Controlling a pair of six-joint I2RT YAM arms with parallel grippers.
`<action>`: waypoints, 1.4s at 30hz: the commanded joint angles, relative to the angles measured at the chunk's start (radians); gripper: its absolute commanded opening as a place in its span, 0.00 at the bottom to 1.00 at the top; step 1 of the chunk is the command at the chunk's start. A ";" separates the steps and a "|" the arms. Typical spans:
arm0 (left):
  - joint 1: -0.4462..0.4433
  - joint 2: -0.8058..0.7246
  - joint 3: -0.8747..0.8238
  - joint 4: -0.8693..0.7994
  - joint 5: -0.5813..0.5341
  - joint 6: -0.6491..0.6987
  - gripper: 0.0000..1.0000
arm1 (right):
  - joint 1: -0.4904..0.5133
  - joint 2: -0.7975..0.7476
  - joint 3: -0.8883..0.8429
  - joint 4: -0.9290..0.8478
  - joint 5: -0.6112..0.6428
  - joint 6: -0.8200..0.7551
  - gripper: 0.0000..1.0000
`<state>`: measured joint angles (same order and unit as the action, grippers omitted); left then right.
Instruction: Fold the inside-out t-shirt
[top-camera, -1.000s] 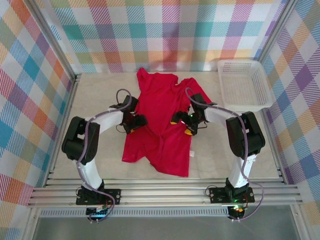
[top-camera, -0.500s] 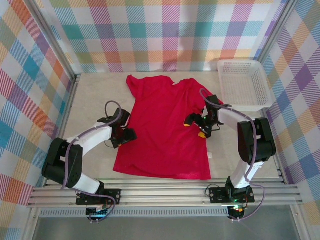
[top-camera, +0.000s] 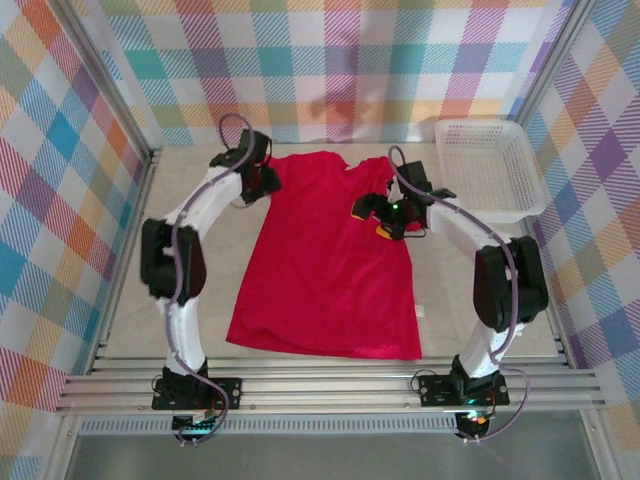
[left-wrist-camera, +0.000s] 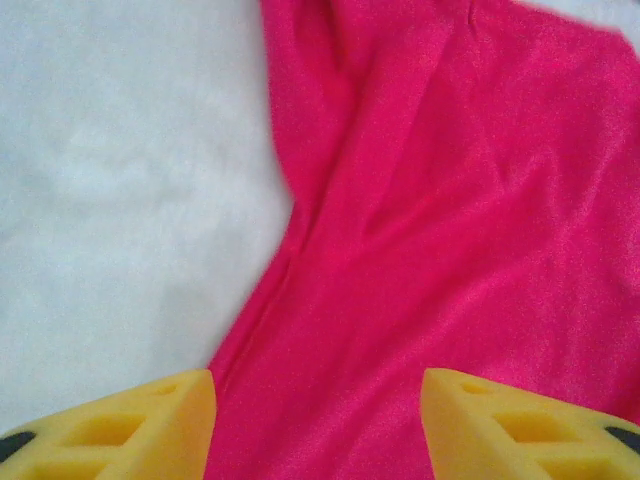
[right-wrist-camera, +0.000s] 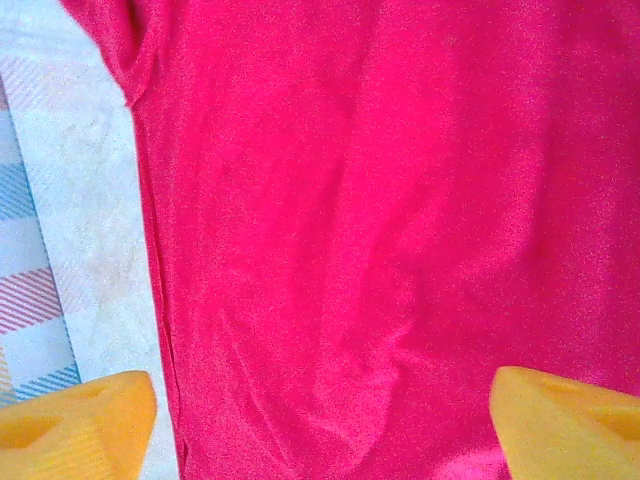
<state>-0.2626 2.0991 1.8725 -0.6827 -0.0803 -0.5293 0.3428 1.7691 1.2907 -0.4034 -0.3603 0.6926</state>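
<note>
The red t-shirt (top-camera: 320, 270) lies flat on the table (top-camera: 242, 305), long axis near to far, collar at the far end. The left gripper (top-camera: 262, 183) is at its far-left sleeve and the right gripper (top-camera: 380, 215) over the far-right shoulder, the left half open, the right spread wide, both empty, cloth just beneath them.

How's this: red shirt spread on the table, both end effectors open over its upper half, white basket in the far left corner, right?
Wrong corner: the top view shows the basket in the far right corner. Shirt, left end effector and right end effector are as you said.
</note>
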 joint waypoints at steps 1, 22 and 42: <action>0.042 0.204 0.250 -0.049 0.062 0.038 0.54 | 0.041 0.071 0.072 0.088 -0.003 0.033 0.83; 0.189 0.561 0.613 -0.175 0.039 0.028 0.00 | 0.057 0.201 -0.053 0.011 0.127 -0.042 0.76; 0.254 0.072 0.010 0.018 0.089 0.087 0.38 | -0.027 0.190 -0.123 -0.060 0.147 -0.078 0.73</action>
<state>0.0212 2.2246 1.8450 -0.6849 -0.0086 -0.4999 0.3283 1.9072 1.1858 -0.3412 -0.2584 0.6373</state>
